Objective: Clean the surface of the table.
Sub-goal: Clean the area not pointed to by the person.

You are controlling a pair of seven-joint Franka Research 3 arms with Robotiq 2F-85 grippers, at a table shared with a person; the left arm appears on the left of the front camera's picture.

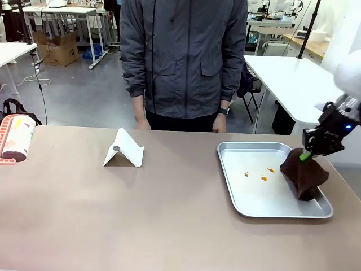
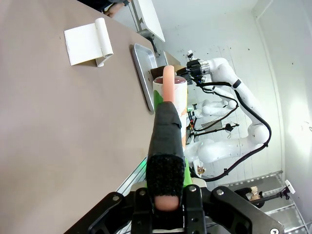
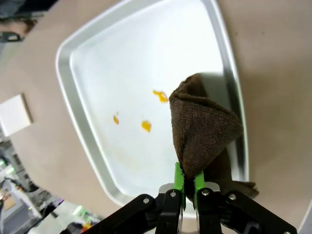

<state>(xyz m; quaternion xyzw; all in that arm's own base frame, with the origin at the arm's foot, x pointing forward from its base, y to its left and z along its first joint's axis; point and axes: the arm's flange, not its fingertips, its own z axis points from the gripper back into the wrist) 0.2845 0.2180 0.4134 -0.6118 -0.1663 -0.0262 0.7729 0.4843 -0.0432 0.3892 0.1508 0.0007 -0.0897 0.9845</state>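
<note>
The table (image 1: pixel 141 214) runs lengthwise left to right. On it, a tray (image 1: pixel 248 210) holds orange spots (image 1: pixel 263 178) and a brown cloth (image 1: pixel 304 176), pinched tight by the right gripper (image 1: pixel 305 156). The left gripper (image 2: pixel 168 117) is clamped on a lint roller (image 1: pixel 16 138).

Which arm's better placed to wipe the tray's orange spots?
Right: right gripper is shut on the brown cloth over the tray, beside the orange spots; left gripper holds a lint roller far left.

Brown cloth (image 3: pixel 204 129) in R hand (image 3: pixel 186 178) — over orange-spotted tray (image 3: pixel 136 58)

The table (image 1: pixel 169 226) is matt and smooth; the tray (image 1: pixel 254 197) is glossy metal (with orange spots); the cloth (image 1: pixel 304 176) looks fuzzy.
</note>
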